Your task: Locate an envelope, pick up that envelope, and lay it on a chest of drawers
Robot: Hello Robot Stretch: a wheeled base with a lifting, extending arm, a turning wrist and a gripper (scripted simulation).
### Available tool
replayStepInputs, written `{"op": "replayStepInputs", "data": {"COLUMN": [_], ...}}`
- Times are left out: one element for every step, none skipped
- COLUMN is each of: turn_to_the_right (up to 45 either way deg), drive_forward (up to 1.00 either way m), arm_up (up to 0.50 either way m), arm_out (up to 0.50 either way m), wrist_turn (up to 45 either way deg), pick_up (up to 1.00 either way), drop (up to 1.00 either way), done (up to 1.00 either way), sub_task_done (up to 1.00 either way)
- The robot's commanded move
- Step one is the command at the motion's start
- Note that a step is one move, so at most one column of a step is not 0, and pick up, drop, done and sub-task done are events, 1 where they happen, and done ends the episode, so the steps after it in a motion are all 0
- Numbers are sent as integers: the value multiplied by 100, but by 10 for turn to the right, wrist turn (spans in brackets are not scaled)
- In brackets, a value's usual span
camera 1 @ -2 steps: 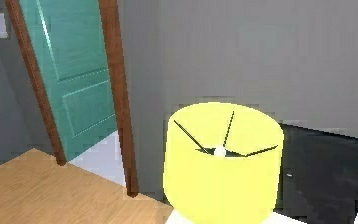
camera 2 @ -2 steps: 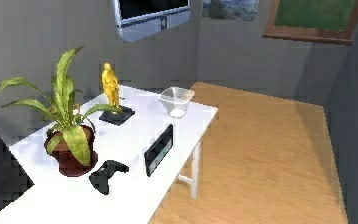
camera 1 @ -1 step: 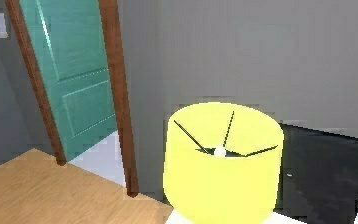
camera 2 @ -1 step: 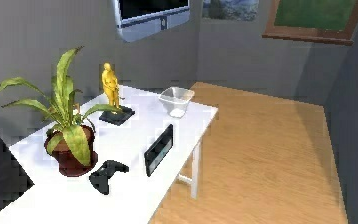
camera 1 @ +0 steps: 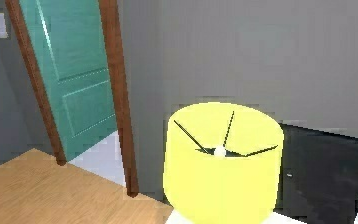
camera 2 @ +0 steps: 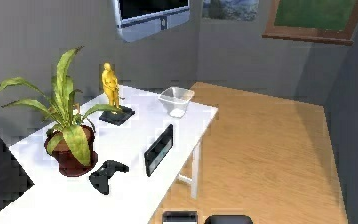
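Standing along the arm side view's left is a white desk (camera 2: 137, 132), set on a wooden floor (camera 2: 272, 150) that runs to grey walls. At that view's bottom edge, near the middle, sit two dark rounded shapes (camera 2: 225, 218); I cannot tell whether they belong to the arm, so its pose cannot be read. The state of the gripper cannot be told either.

The forward view looks at a teal door (camera 1: 77, 70) in a brown frame (camera 1: 123, 110), standing ajar at the left. Low in the middle is a yellow lampshade (camera 1: 223, 165), seen from above. A dark speckled block (camera 1: 327, 175) lies just beside the lampshade on the right. I cannot tell whether the block is a chest of drawers.

On the wall above the desk hangs a grey-framed screen (camera 2: 152, 14). Farther right are a small picture (camera 2: 232, 7) and a brown-framed green panel (camera 2: 322, 18).

On the desk, a leafy plant (camera 2: 62, 100) in a red-brown pot (camera 2: 73, 152) stands at the near left. Behind it a gold statuette (camera 2: 110, 88) stands upright on a dark base. Beyond it, near the far corner, is a pale bowl (camera 2: 176, 99). A thin dark slab (camera 2: 159, 148) stands on edge by the desk's right rim. A black game controller (camera 2: 109, 176) lies between the slab and the pot. Where the envelope lies I cannot tell.
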Motion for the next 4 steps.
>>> {"op": "replayStepInputs", "data": {"turn_to_the_right": [0, 0, 0, 0], "drive_forward": [0, 0, 0, 0], "arm_up": [0, 0, 0, 0], "arm_out": [32, 0, 0, 0], "wrist_turn": [0, 450, 450, 450], "pick_up": [0, 0, 0, 0], "drop": [0, 0, 0, 0], "done": [0, 0, 0, 0], "sub_task_done": [0, 0, 0, 0]}}
